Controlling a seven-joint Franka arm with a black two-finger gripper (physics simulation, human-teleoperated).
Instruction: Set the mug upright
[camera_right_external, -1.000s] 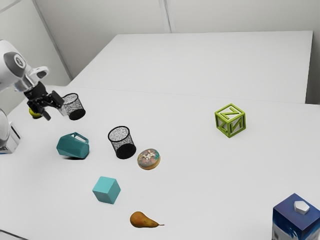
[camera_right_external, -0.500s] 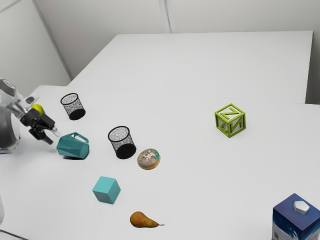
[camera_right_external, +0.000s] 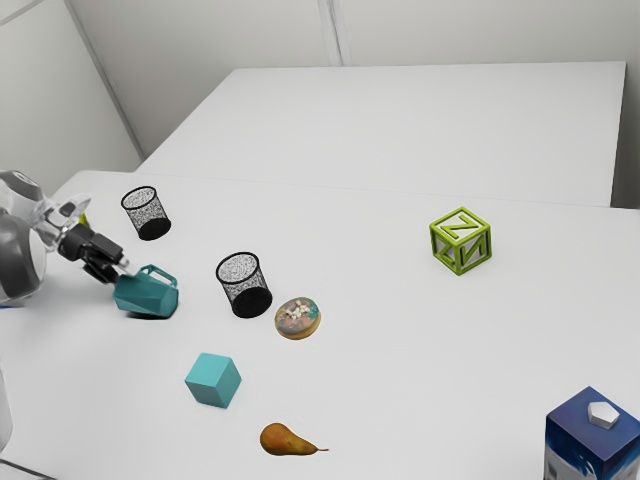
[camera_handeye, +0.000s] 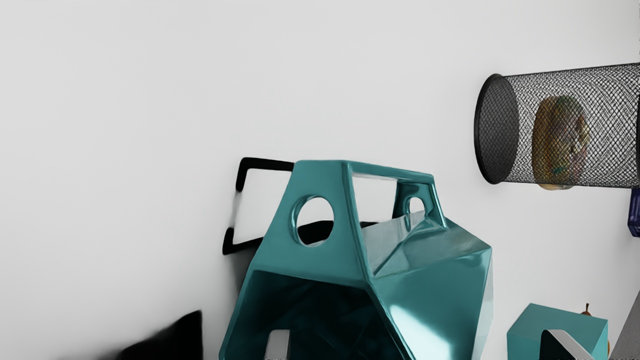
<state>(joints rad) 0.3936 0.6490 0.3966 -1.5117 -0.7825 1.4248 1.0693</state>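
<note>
Desk carries the lot; nearest big neighbour is the mesh bin, just beside the mug, so keep off it when swinging. Teal mug lies on its side, mouth toward my claw. Looks hard, stiff, glossy: likely light-to-middling, won't squash, but the slanted facets could slip under a weak pinch. My claw is open wide, holding nothing; one fingertip shows before the hollow mouth, the other past the outer wall. Can't tell if either touches. Handle is a chunky holed loop; usable, but a grip there may let the body swing. Best hold, I'd judge: side wall near the rim, square and firm, then tip mouth-up.
</note>
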